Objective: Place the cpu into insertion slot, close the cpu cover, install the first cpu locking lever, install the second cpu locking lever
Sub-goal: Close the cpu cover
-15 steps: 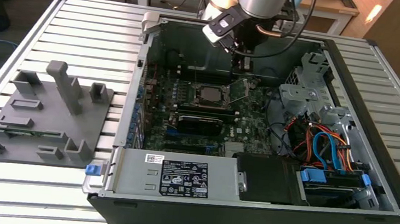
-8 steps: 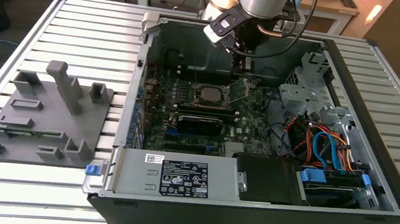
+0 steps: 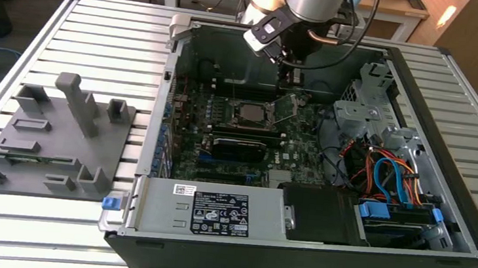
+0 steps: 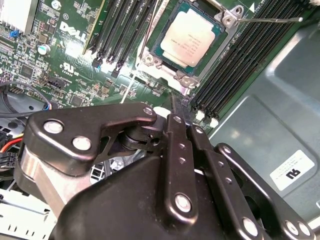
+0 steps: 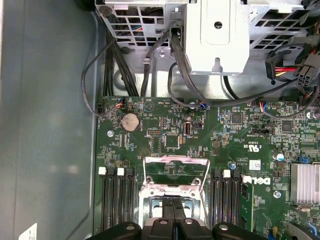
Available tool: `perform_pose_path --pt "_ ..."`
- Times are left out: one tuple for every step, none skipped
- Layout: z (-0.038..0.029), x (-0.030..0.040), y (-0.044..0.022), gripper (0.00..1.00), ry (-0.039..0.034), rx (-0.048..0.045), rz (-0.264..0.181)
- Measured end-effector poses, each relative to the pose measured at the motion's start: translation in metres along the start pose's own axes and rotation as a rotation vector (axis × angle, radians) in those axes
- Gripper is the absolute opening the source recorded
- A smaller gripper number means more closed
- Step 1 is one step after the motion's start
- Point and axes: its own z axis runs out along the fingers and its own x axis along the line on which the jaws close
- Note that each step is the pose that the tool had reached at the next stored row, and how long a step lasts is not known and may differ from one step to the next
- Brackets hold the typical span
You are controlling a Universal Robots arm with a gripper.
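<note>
In the exterior view, a grey fixture [image 3: 53, 149] is laid on the slatted table [image 3: 38, 220] at 9 o'clock from the open computer case [image 3: 297, 265]. Inside the case the motherboard [image 3: 186, 135] is exposed. A labelled power supply box [image 3: 213, 214] is mounted at 6 o'clock from the cpu [image 3: 250, 113].

The cpu is seated flat in the insertion slot [image 4: 150, 59], with its silver-grey top uncovered and framed by the silver rim. Black memory slots [image 4: 125, 30] are arranged on both sides of the slot. A thin locking lever [image 4: 270, 20] is extended from one corner of the slot across the memory slots.

The cpu cover [image 5: 175, 161] is raised on its hinge at the 3 o'clock edge of the slot in the exterior view. In the first wrist view the board is seen through its square window.

The gripper [image 4: 180, 106] is carried by the arm [image 3: 314, 0] and is lowered into the case at 1 o'clock from the cpu. Its fingers [image 4: 176, 112] are pressed together in both wrist views. The tips are placed just beside the slot's edge, by its far right corner in the exterior view. Whether the tips touch the rim cannot be told.

A metal drive cage [image 3: 364, 113] is fitted at 3 o'clock from the gripper, and coloured cables [image 3: 388, 178] are bundled at 5 o'clock from the cage.
</note>
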Motion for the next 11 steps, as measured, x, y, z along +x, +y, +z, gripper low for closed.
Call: perform_pose_path --pt "0.0000 0.0000 0.0003 0.10 -0.0001 0.0000 0.000" --pt "0.0001 0.0000 0.0007 0.10 0.0000 0.0000 0.000" --pt "0.0003 0.0000 0.0012 0.10 0.0000 0.0000 0.000" --pt "0.0004 0.0000 0.0020 0.10 0.0000 0.0000 0.000" --pt "0.0005 0.0000 0.0030 0.10 0.0000 0.0000 0.000" --pt "0.0006 -0.0001 0.0038 0.10 0.0001 0.0000 0.000" --pt "0.0009 -0.0001 0.0049 0.10 0.0001 0.0000 0.000" --pt "0.0011 -0.0001 0.0060 0.10 0.0001 0.0000 0.000" --pt "0.0013 -0.0001 0.0072 0.10 0.0000 0.0001 0.000" --pt "0.0015 -0.0001 0.0085 0.10 0.0000 0.0000 0.000" --pt "0.0017 -0.0001 0.0096 0.10 0.0000 0.0000 0.000"
